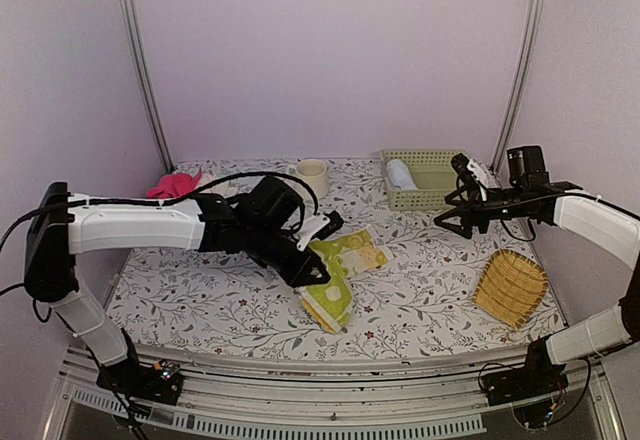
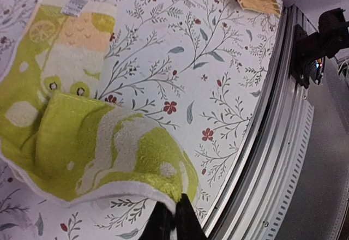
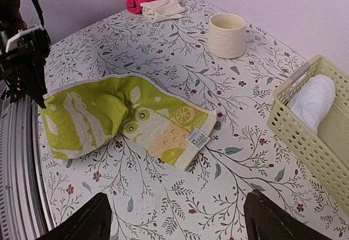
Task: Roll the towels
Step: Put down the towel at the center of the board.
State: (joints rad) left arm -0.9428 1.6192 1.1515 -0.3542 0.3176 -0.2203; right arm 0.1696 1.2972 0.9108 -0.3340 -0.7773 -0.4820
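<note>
Near the middle of the floral-print surface [image 1: 200,290] lies the yellow-green and cream patterned towel [image 1: 340,270], with its near end lifted off the surface and its far end spread flat, label side up. The left end effector [image 2: 173,221] is closed tight on the white hem at the near corner of that lifted part. The left wrist view shows both fingers pinched together with the cloth edge between them, close to the metal rail at the front of the surface. The right end effector [image 1: 450,198] hangs above the right side of the surface with its fingers [image 3: 82,221] spread wide and nothing between them, well apart from the patterned towel. Just beyond it stands a pale green slotted basket [image 1: 420,203] holding a pale rolled towel [image 1: 401,174] against its left wall. A cream ribbed cup [image 1: 313,175] stands upright to the left of the basket. At the far left corner a pink cloth [image 1: 172,184] touches a crumpled cream cloth [image 3: 163,9]. A yellow woven tray [image 1: 511,287] lies near the right edge.
</note>
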